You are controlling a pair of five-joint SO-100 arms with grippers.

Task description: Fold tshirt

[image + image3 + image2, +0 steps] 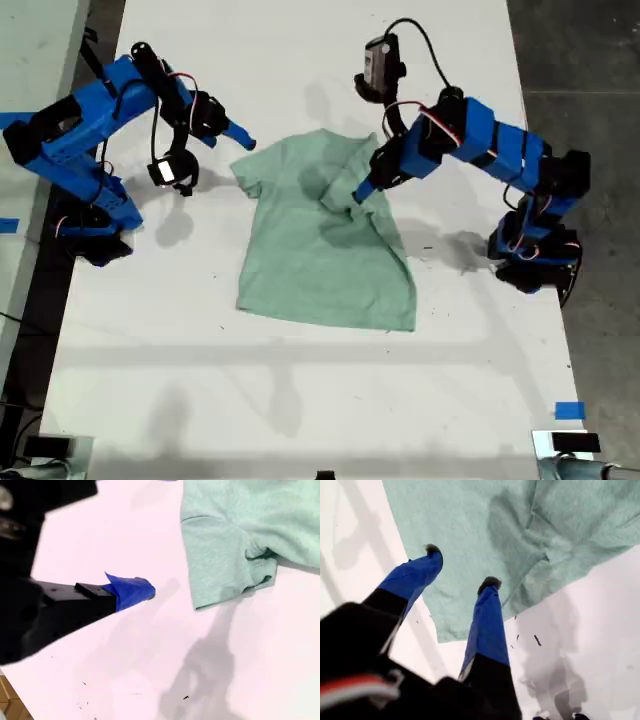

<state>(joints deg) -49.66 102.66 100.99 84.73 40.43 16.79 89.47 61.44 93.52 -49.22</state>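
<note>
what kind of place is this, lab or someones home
Probably a lab or workshop: two blue arms clamped to a white table, blue tape marks on it, bare concrete floor.

The tshirt (320, 255) lies flat on our white worktop (300, 400), near the middle, collar end towards the far edge. Its sleeve on the exterior view's right is folded in over the chest, leaving a rumpled ridge. Our first hand (362, 191), reaching in from the exterior view's right, is down at that folded sleeve, tip at the cloth. Our second hand (238, 139), on the arm at the exterior view's left, hangs above bare worktop just beside the other sleeve, not touching it. A blue tape (568, 410) marks the worktop's near corner on the exterior view's right.
</note>
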